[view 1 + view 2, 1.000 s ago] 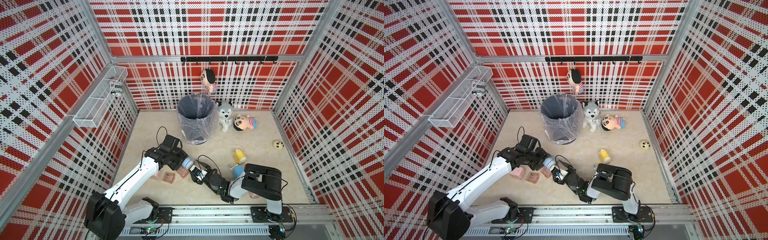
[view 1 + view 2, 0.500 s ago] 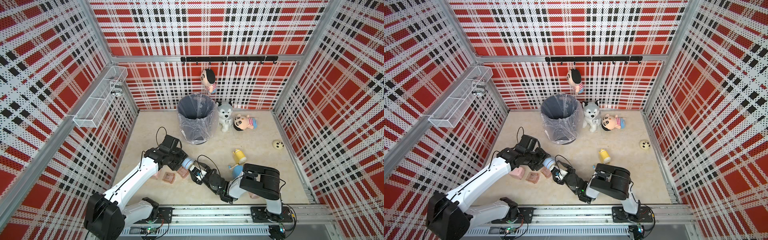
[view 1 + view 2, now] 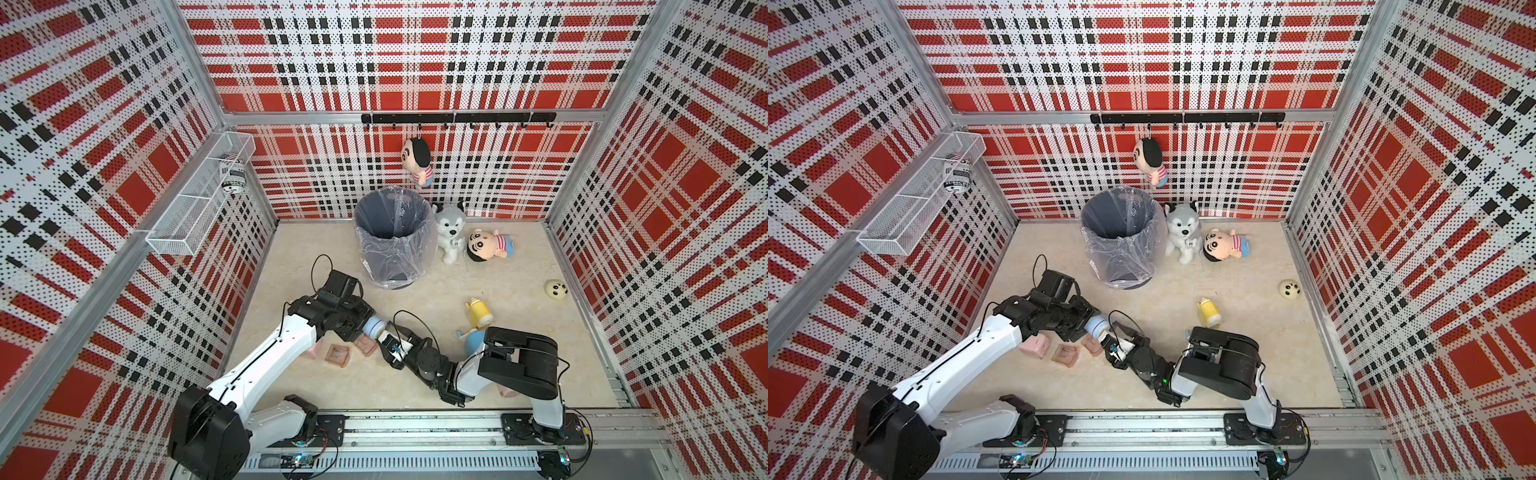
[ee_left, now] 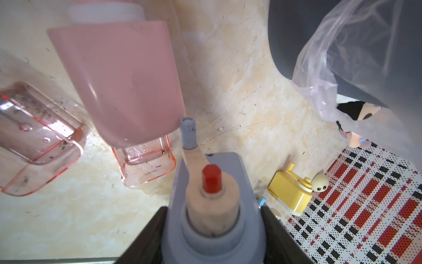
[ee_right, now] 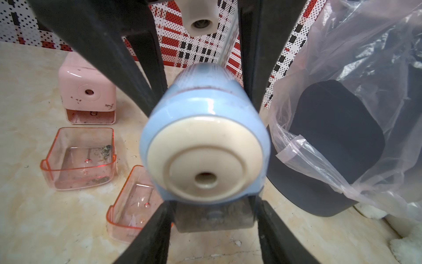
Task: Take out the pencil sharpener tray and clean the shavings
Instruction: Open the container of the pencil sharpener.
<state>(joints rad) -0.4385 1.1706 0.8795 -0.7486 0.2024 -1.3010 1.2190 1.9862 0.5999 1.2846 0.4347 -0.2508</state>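
**Under the blue sharpener: drawer pinched, not yet drawn**

Behind both arms, on the cream marbled floor, stands the grey waste bin lined with a clear plastic bag (image 3: 376, 249), the likely place for the shavings. Nearer the rail, the left gripper (image 3: 362, 327) is clamped round the barrel of the blue-and-cream crank pencil sharpener (image 5: 205, 146), whose pencil hole faces the right arm. Just beside it sit a square pink plastic sharpener (image 5: 88, 91) and two clear pink plastic trays (image 5: 77, 180), already out, with dark specks inside.

Smaller than these is the task's thing, the little grey plastic shavings tray (image 5: 214, 218), seated in the blue sharpener's base below the cream face. The right gripper (image 3: 386, 337) has a jaw against each short side of the tray's front; by the right wrist view it is grasping it.

The tray is probably light, stiff, thin-walled and smooth, held in only by a snug sliding fit. The side walls of its front are the place to hold, as now, and firmly, since slick plastic may slip. A straight pull along the slide, kept level, should free it without tipping out the shavings, while the left arm braces the body.
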